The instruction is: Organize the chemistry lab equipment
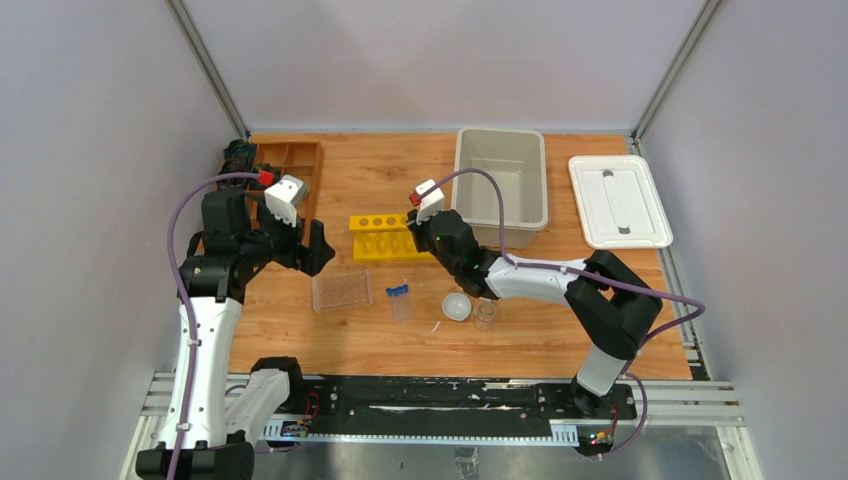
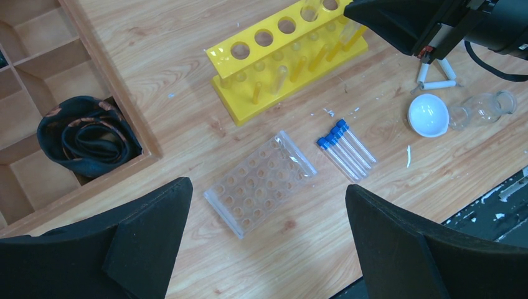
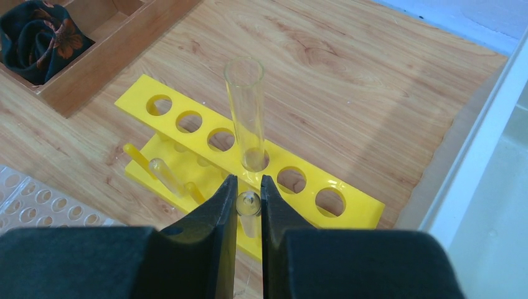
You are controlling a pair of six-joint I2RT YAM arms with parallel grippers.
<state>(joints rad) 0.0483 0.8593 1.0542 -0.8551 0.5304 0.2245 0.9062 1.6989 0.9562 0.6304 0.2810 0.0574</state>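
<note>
A small clear tube (image 3: 248, 205) is pinched between the narrow jaws of the right gripper (image 3: 248, 182), low against the front of the yellow rack (image 3: 142, 89). A taller glass tube (image 3: 245, 106) is stood upright in one of the rack's holes just behind it. The blue-capped tubes (image 2: 345, 144) are laid side by side on the table (image 2: 155, 50), just beside the clear rack (image 2: 261, 182). Further over, the white bowl (image 2: 428, 115) is sat right next to a beaker (image 2: 482, 107), with the white triangle (image 2: 436, 78) close behind them. The left gripper (image 2: 268, 190) is hung above the clear rack, spread wide with nothing held. A dark cloth (image 2: 87, 137) is stuffed in one compartment of the tray (image 2: 134, 128). A grey bin (image 1: 500, 180) and a white lid (image 1: 618, 200) can be made out at the far right of the table
</note>
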